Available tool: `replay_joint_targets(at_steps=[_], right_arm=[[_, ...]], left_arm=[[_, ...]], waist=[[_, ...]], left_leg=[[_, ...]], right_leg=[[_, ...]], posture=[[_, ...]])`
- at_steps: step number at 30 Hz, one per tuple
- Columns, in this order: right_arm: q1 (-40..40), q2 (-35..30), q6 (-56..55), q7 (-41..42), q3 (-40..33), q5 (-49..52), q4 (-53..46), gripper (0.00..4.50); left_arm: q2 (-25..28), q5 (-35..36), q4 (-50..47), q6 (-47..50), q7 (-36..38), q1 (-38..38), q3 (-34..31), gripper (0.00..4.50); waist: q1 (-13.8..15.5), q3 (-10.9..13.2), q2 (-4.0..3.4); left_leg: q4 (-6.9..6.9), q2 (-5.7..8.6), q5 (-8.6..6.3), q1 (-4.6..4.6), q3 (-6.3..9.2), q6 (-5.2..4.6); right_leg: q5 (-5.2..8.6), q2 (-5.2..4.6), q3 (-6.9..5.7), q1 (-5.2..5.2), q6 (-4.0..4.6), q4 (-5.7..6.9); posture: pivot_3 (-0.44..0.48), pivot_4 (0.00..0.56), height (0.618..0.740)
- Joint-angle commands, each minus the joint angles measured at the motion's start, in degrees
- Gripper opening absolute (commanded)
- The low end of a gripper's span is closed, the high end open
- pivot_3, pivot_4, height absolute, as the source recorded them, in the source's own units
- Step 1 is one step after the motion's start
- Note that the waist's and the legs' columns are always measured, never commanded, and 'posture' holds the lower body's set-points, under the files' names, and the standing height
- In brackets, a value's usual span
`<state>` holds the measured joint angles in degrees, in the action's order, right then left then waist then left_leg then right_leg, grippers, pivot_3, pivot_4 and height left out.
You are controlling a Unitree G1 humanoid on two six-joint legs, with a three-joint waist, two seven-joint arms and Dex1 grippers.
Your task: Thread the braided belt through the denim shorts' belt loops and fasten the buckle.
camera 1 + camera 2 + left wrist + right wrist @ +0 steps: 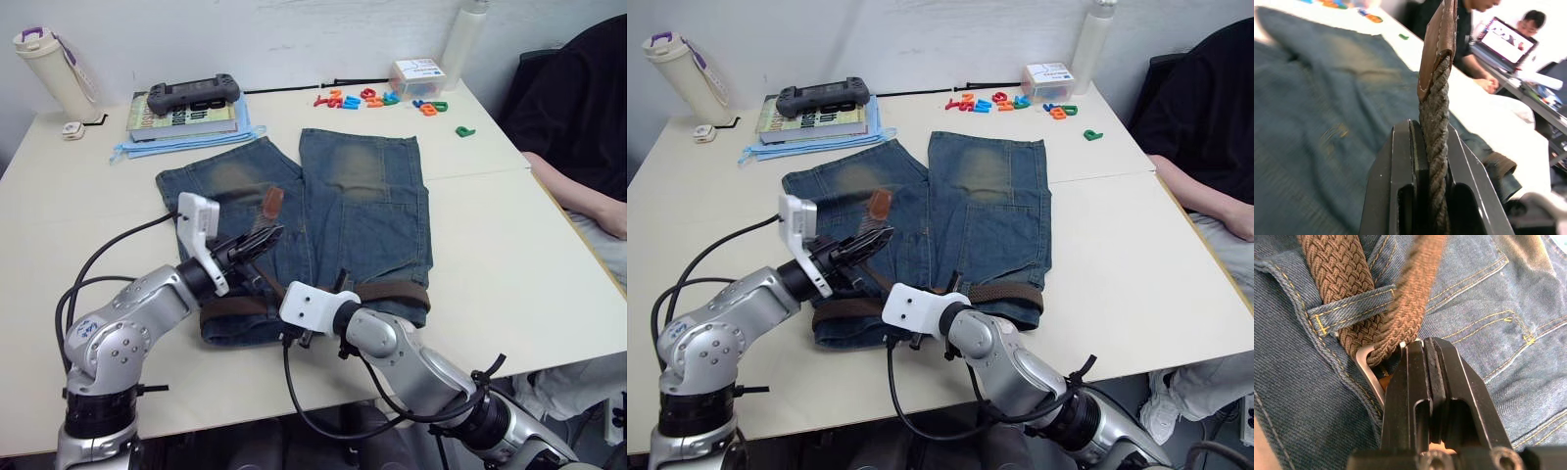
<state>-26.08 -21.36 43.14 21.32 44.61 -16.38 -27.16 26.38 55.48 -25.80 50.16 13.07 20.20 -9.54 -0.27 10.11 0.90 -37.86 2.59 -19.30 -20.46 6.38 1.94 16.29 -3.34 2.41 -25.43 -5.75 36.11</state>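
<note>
Blue denim shorts (353,211) lie flat on a pale surface (509,264), with the braided belt (392,293) running along the waistband. The left gripper (263,238) has its fingers clamped on the belt's tan-tipped end, lifting it above the shorts. The right gripper (1425,345) has its fingers pressed together at the silver buckle (1369,372), beside a belt loop (1349,311). Behind the shorts lie a book (181,116), colored letters (377,98) and a bottle (49,70). A seated person (578,117) is at the right edge.
</note>
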Motion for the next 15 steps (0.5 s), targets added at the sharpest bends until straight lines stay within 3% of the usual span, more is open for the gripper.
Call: replay_joint_targets(at_steps=[1,7,15], right_arm=[[1.3,-4.0,-3.4,4.8,2.3,-1.8,2.3,0.02],[1.9,-9.5,-11.1,10.0,5.9,-8.7,5.2,0.02],[3.9,-11.3,-17.7,15.6,6.2,-16.1,9.3,0.02]], left_arm=[[-1.3,-2.3,1.8,-1.3,0.9,4.5,2.3,0.0],[-3.3,-7.0,7.4,-2.2,4.5,9.8,7.4,0.0],[-8.0,-14.1,13.0,-4.5,7.6,13.9,13.9,0.0]], waist=[[0.0,0.0,0.0],[0.3,0.0,0.02],[0.4,-0.1,0.02]], left_leg=[[0.0,0.01,0.0,0.01,0.0,0.0],[0.0,0.08,0.0,0.01,0.04,-0.02],[-0.06,0.16,0.01,0.1,0.2,-0.04]], right_leg=[[0.0,0.0,0.0,0.0,0.0,0.0],[-0.01,-0.05,-0.04,0.06,-0.02,-0.08],[-0.02,-0.13,-0.22,0.35,-0.04,-0.16]], posture=[[0.0,0.15,0.714],[0.0,0.15,0.714],[0.0,0.15,0.714]])
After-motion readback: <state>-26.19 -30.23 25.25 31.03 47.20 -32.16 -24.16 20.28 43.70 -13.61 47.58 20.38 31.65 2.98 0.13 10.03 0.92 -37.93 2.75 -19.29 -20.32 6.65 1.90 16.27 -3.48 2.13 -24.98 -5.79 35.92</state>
